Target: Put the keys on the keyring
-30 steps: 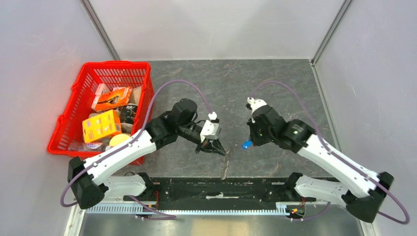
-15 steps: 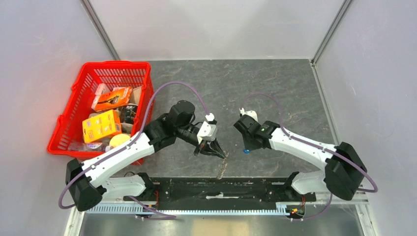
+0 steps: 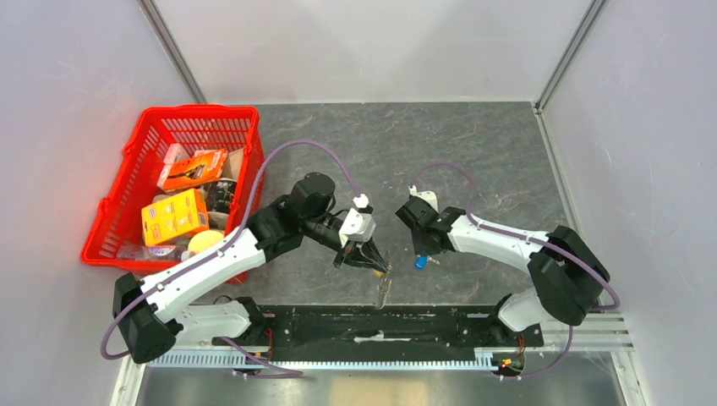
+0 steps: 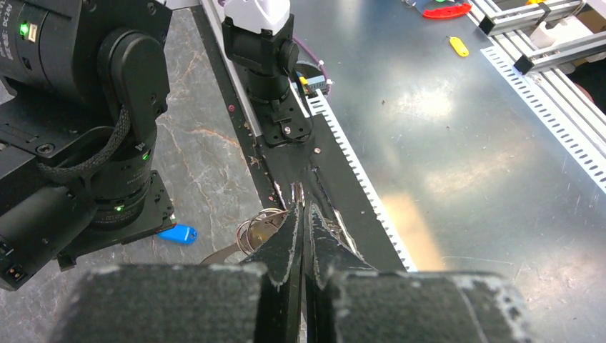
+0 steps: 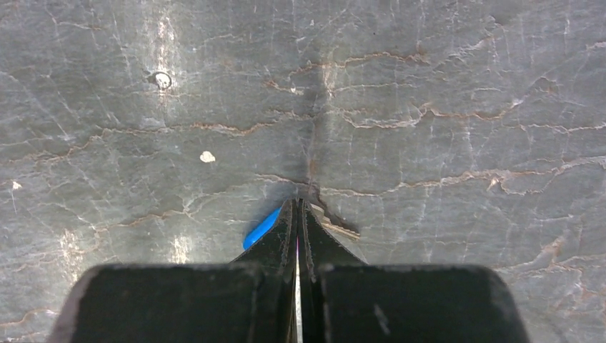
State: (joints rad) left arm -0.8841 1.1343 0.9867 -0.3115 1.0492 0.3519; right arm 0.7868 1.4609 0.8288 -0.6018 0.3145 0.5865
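Note:
My left gripper (image 3: 378,265) (image 4: 301,207) is shut on the keyring (image 4: 243,233), a thin silver loop showing just left of its fingertips. A yellow-gold key (image 4: 261,226) sits inside that loop. The silver chain (image 3: 385,289) dangles below toward the table's near edge. My right gripper (image 3: 420,255) (image 5: 298,204) is shut on the blue key (image 3: 419,264) (image 5: 259,229) (image 4: 177,234) and stands low over the grey table. Its blue head sticks out left of the fingers and its metal blade (image 5: 341,229) out to the right. A short gap separates the two grippers.
A red basket (image 3: 203,110) with orange boxes and other items stands at the left, beside the left arm. A black rail (image 3: 380,326) and a slotted metal strip (image 3: 338,365) run along the near edge, where the arm bases are bolted.
The right arm has moved down, carrying the blue key low over the table. The left gripper and keyring have barely shifted.

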